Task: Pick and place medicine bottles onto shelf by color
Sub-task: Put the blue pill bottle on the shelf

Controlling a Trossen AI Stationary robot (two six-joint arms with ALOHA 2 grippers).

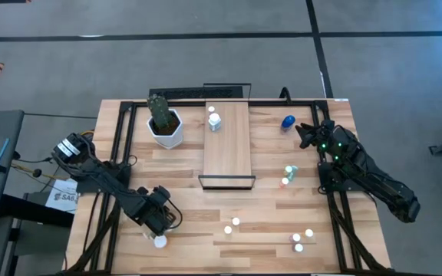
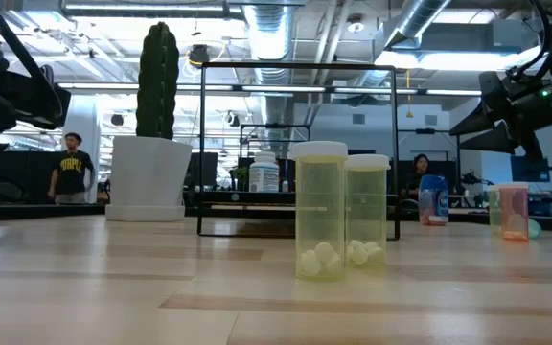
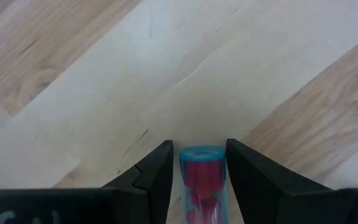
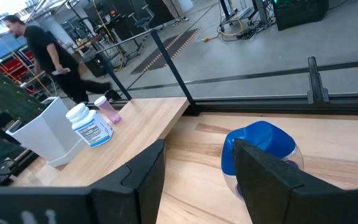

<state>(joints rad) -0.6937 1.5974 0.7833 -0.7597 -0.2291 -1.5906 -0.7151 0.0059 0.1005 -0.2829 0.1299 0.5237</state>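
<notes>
Left gripper (image 1: 158,222) low over the near-left of the counter (image 1: 267,215), fingers (image 3: 157,180) closed on a small bottle (image 3: 202,183) with a bluish clear wall and red contents. Only the bottle's lower part shows between the fingers in the left wrist view; its cap end is cut off. From above the arm covers most of it (a white cap (image 1: 160,242) peeks out just near the gripper; cannot tell if it is the same bottle).

Right gripper (image 1: 307,135) at the far right of the counter, fingers apart and holding nothing, aimed at the blue bottle (image 4: 261,155), which lies just ahead of the fingertips. One finger hides part of it.

Shelf (image 1: 229,146) runs near-to-far at counter centre. Two bottles at its far end: a white-labelled bottle (image 4: 90,127) and a pink one (image 4: 109,111), side by side.

Loose bottles: a green and a reddish pair (image 1: 288,176) right of the shelf; five white caps (image 1: 235,222) along the near edge, body colours not readable from above.

White cactus pot (image 1: 164,126) stands left of the shelf.
</notes>
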